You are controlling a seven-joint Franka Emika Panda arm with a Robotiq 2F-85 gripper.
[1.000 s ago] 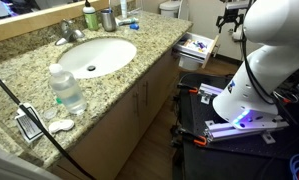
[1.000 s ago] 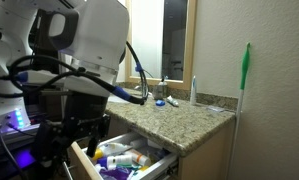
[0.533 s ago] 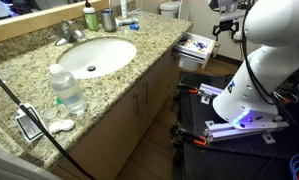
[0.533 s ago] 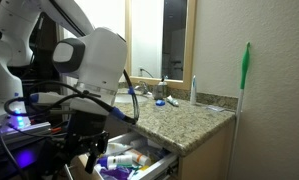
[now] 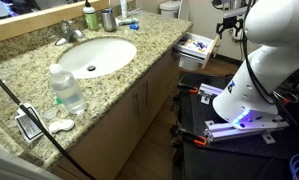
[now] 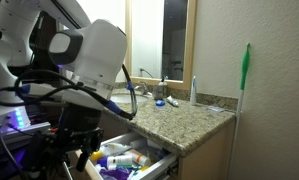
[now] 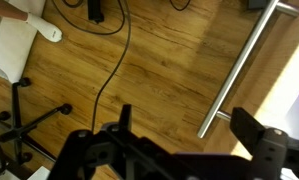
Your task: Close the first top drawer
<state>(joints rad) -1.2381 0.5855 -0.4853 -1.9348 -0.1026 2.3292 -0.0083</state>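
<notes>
The top drawer (image 5: 196, 46) of the granite vanity stands pulled open, with small toiletries inside. It also shows in an exterior view (image 6: 129, 160). My gripper (image 5: 227, 27) hangs in front of the drawer's outer face, apart from it. In the wrist view the gripper (image 7: 189, 130) is open and empty. The drawer's metal bar handle (image 7: 239, 70) runs diagonally between and beyond the two fingers, over a wooden floor. In an exterior view the dark wrist (image 6: 74, 150) sits beside the drawer front.
The granite counter (image 5: 139, 65) holds a sink (image 5: 94, 55), a water bottle (image 5: 66, 88) and cups by the faucet. The robot base (image 5: 239, 120) glows purple beside the vanity. A black cable (image 7: 114, 60) and chair legs (image 7: 29, 110) lie on the floor. A green-handled brush (image 6: 244, 80) leans on the wall.
The arm's upper part has swung a little near the drawer front and the gripper has shifted slightly. The drawer is as open as before.
</notes>
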